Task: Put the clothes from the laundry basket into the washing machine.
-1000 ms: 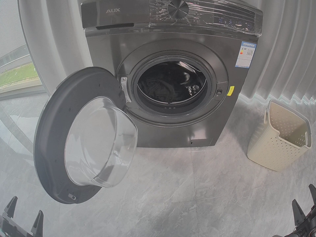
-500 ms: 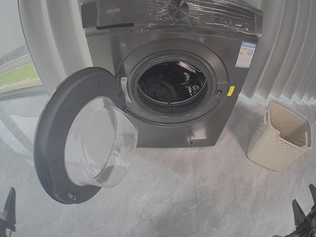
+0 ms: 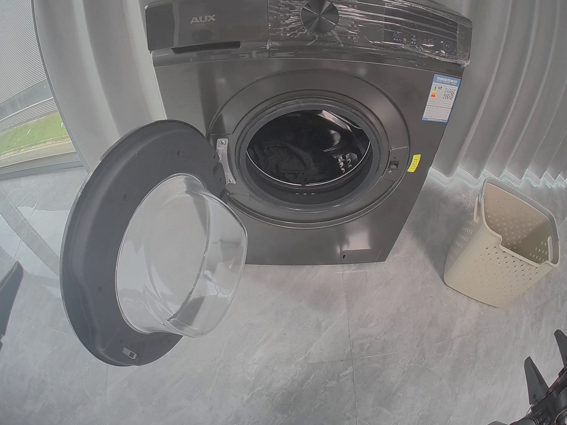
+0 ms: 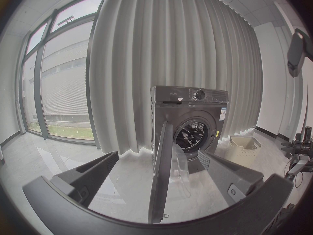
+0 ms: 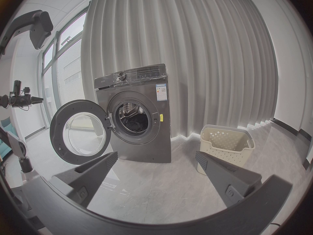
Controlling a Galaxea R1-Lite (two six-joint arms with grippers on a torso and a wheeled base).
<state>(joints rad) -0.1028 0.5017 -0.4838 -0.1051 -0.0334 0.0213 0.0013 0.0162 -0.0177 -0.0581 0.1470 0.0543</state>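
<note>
Dark clothes (image 3: 295, 151) lie inside the washer (image 3: 195, 90) at 12 o'clock; the basket (image 3: 472, 261) at 3 looks empty (likely done). Left pincer (image 4: 156, 155) and right pincer (image 5: 156, 155) gape wide, holding nothing; best keep clear of the door (image 3: 94, 237) at 8.

The floor (image 3: 331, 349) is pale grey stone-look tile with faint veining and thin seams, glossy enough to catch light. A dark grey washing machine (image 3: 189, 95) stands on it at 12 o'clock, its back toward a white pleated curtain (image 3: 514, 90) that falls to the floor. A cream perforated laundry basket (image 3: 478, 267) stands upright on the tiles at 3 o'clock of the machine, apart from it and near the curtain's hem. Bare tile runs from 4 through 6 to 8 o'clock.
</note>
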